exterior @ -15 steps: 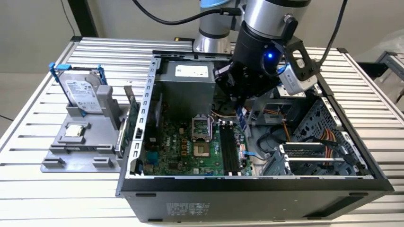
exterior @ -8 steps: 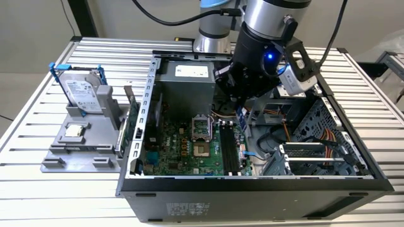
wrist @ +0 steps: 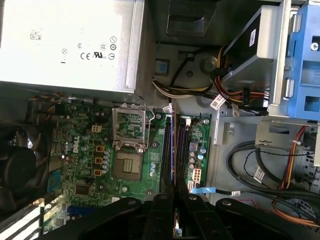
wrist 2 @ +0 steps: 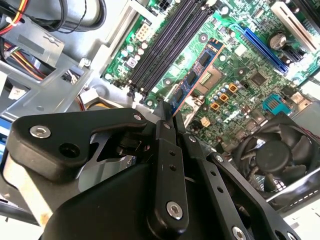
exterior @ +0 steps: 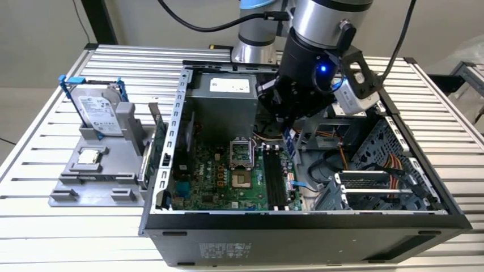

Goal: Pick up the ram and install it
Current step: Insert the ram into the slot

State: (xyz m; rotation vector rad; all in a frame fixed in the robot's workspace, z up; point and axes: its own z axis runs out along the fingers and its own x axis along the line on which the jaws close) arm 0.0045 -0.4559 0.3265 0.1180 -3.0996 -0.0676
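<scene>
One long, thin blue circuit-board ram stick (wrist 2: 192, 82) is pinched at its end between the closed fingers of the black gripper (wrist 2: 170, 117), its long axis running parallel to the black memory slots (wrist 2: 170, 42) just beside it on the green motherboard (wrist 2: 240, 65).

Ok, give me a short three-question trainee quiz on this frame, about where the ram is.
1. True or false: the jaws are shut on the ram.
2. The ram is: A) held above the motherboard, inside the case; B) outside the case; C) lying flat on the motherboard.
3. Fill in: the hard drive stands at the exterior view's ____ of the case.
Key: 1 true; 2 A; 3 left.
</scene>
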